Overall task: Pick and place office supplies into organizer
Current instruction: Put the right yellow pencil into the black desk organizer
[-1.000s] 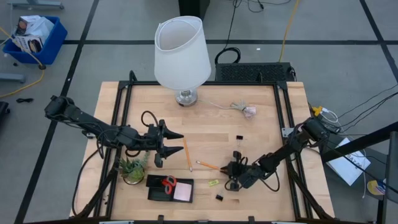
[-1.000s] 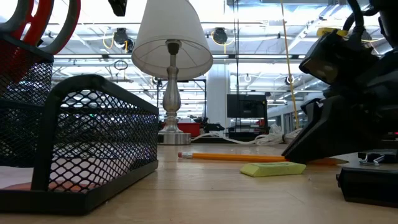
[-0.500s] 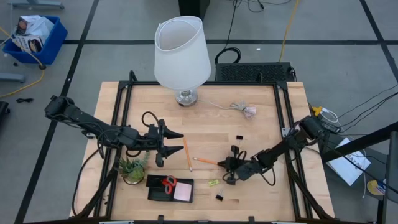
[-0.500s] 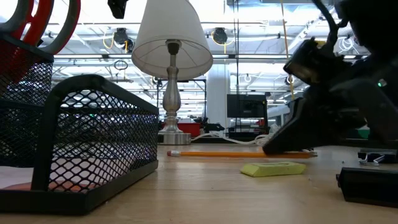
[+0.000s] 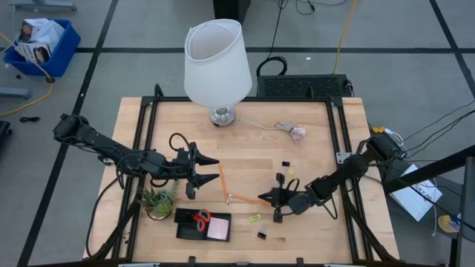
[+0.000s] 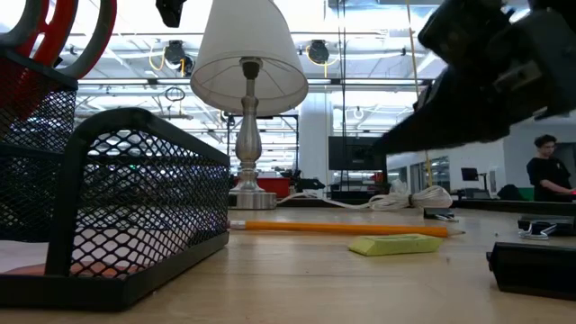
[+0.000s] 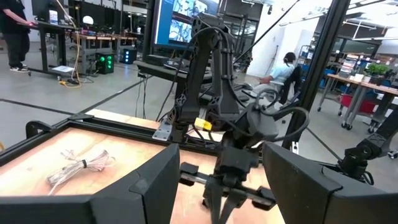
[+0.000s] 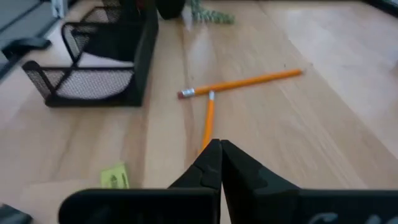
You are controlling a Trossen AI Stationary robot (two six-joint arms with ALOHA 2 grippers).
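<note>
Since a second ago the right gripper [image 5: 273, 199] has risen, staying just right of centre in the high view, and clamped together on the near end of a pencil [image 5: 247, 197], dragging it until its far tip meets the other pencil [image 5: 223, 182]. Left gripper [image 5: 194, 172], left of centre, hangs with fingers apart, holding nothing.

Open bench lies across the upper middle, between the lamp [image 5: 217, 63] and the cable [image 5: 288, 129] at upper right. A green eraser [image 5: 254, 218] and a clip [image 5: 261, 236] lie near the bottom edge; two more clips [image 5: 285, 164] sit right of centre.

At the lower left the tray [image 5: 189, 231] holds scissors [image 5: 201, 218] and a pink pad [image 5: 218, 229], beside the plant [image 5: 158, 201].
</note>
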